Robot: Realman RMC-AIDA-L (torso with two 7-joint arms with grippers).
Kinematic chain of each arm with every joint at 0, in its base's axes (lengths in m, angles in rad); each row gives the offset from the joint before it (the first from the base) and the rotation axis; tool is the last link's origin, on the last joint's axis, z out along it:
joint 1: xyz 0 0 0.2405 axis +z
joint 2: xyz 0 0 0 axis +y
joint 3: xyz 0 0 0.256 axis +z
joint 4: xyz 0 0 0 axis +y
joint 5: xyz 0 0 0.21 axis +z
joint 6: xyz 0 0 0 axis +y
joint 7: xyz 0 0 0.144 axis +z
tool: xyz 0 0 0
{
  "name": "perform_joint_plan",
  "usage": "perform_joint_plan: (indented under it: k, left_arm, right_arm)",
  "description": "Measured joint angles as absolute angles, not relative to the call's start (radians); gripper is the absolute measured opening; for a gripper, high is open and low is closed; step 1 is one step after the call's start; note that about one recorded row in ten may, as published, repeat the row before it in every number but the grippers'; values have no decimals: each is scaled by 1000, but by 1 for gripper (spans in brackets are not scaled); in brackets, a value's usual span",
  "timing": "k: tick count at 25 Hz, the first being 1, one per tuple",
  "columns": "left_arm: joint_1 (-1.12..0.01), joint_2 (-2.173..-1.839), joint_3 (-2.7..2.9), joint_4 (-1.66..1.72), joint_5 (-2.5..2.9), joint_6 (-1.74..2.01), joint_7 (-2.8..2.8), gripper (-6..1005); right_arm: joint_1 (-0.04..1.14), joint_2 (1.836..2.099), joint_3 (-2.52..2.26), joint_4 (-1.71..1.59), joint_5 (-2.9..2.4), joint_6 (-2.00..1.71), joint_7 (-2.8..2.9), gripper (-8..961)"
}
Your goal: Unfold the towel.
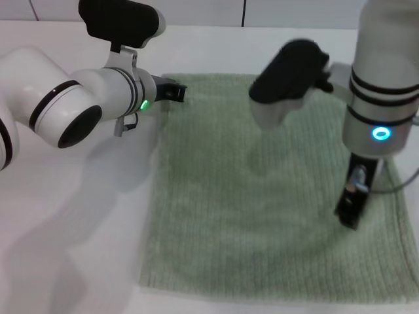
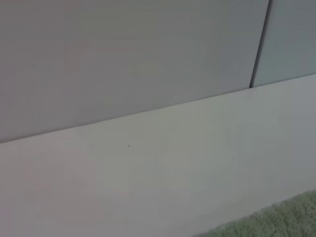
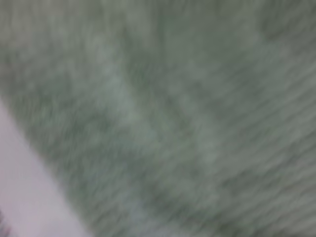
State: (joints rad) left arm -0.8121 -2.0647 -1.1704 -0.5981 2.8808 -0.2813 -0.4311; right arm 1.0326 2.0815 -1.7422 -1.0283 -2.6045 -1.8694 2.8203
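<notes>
A white table (image 1: 78, 216) runs back to a pale wall (image 2: 123, 54) with one dark vertical seam, which the left wrist view shows, along with a sliver of towel (image 2: 276, 219) at its corner. In the head view the towel (image 1: 262, 196) lies spread flat and roughly square on the table's right half, its near and left edges in sight and its right side running out of view. The left gripper (image 1: 171, 91) sits at the towel's far left corner, low by the cloth; whether its fingers are apart or together cannot be told. The right gripper (image 1: 350, 209) points down over the towel's right part, its fingers equally unclear. The right wrist view shows ribbed cloth (image 3: 187, 113) with a strip of table. Bare table lies left of the towel.
</notes>
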Motion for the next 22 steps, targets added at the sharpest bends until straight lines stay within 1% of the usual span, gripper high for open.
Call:
perform_joint_plan:
  k: [4, 5, 6, 9, 10, 11, 13, 14, 15, 16, 22]
  left_arm:
    - [-811, -2064, -1170, -598, 2881, -281, -431, 22]
    - [-811, -2063, -1170, -598, 2881, -282, -431, 22]
    - [-811, -2063, -1170, -598, 2881, -282, -431, 22]
    - [-810, -2063, -1170, -598, 2881, -282, -427, 22]
    - [-809, -2064, -1170, -598, 2881, -282, -424, 22]
    - [-809, -2064, -1170, -598, 2881, -282, -424, 22]
    - [-807, -2064, -1170, -598, 2881, -281, -423, 22]
    - [-806, -2064, -1170, -598, 2881, -281, -423, 22]
    - [-805, -2064, -1171, -598, 2881, -280, -423, 22]
    - [-804, -2064, -1172, -598, 2881, -279, -423, 22]
    - [-802, -2065, -1176, -598, 2881, -278, -422, 23]
  right_arm:
    - [953, 2082, -1704, -1241, -2721, -1787, 2855, 202]
    - [904, 2083, -1701, -1338, -2771, -1725, 2871, 202]
    - [904, 2083, -1701, -1338, -2771, -1725, 2871, 202]
    - [819, 2083, -1720, -1457, -2823, -1603, 2880, 204]
    - [761, 2083, -1736, -1512, -2846, -1511, 2881, 204]
    - [761, 2083, -1736, -1512, -2846, -1511, 2881, 204]
    - [715, 2083, -1745, -1544, -2854, -1417, 2881, 204]
    - [689, 2082, -1747, -1554, -2855, -1360, 2881, 203]
    - [634, 2080, -1749, -1567, -2856, -1244, 2874, 203]
    - [634, 2080, -1749, -1567, -2856, -1244, 2874, 203]
    - [468, 2080, -1756, -1566, -2857, -914, 2797, 202]
